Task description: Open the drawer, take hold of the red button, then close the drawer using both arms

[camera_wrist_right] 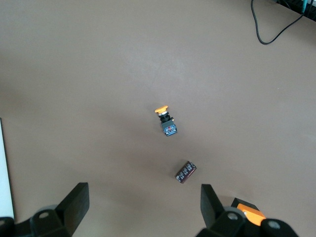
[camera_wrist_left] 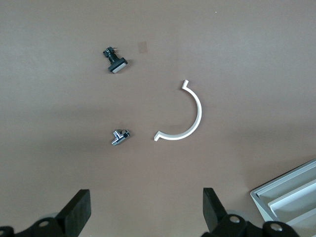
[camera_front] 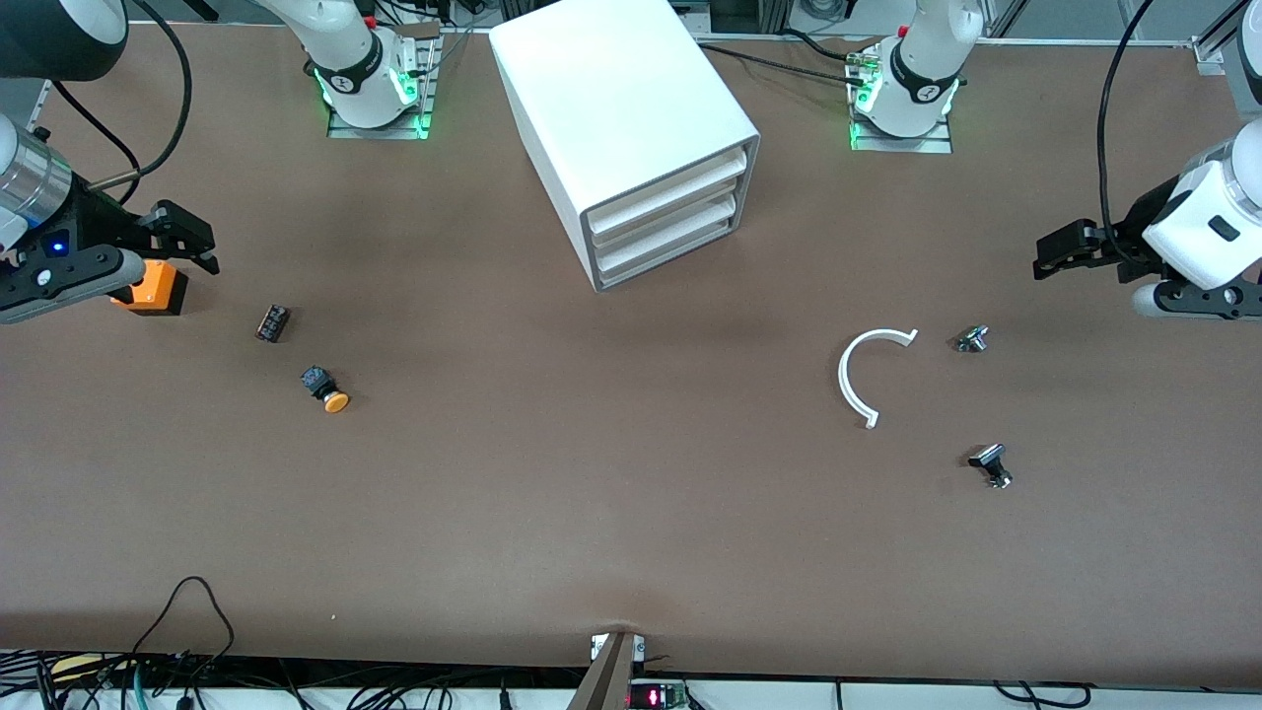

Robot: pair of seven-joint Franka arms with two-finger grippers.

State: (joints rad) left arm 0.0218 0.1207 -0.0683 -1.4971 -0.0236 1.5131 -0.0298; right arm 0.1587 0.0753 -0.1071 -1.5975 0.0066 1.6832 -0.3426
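Note:
The white cabinet (camera_front: 611, 108) stands between the two arm bases, and its corner shows in the left wrist view (camera_wrist_left: 291, 195). All three of its drawers (camera_front: 670, 212) are pushed in, and I cannot tell which one is the task's drawer. The button is in view. My left gripper (camera_front: 1047, 254) (camera_wrist_left: 146, 202) hangs open over bare table at the left arm's end, holding nothing. My right gripper (camera_front: 205, 247) (camera_wrist_right: 143, 195) hangs open at the right arm's end, beside an orange box (camera_front: 156, 288), also holding nothing.
An orange-capped button (camera_front: 326, 389) (camera_wrist_right: 166, 121) and a small dark component (camera_front: 273, 322) (camera_wrist_right: 186, 171) lie near the right gripper. A white curved strip (camera_front: 856, 375) (camera_wrist_left: 190, 118), a small metal part (camera_front: 972, 339) (camera_wrist_left: 119, 137) and a black part (camera_front: 992, 464) (camera_wrist_left: 114, 62) lie near the left gripper.

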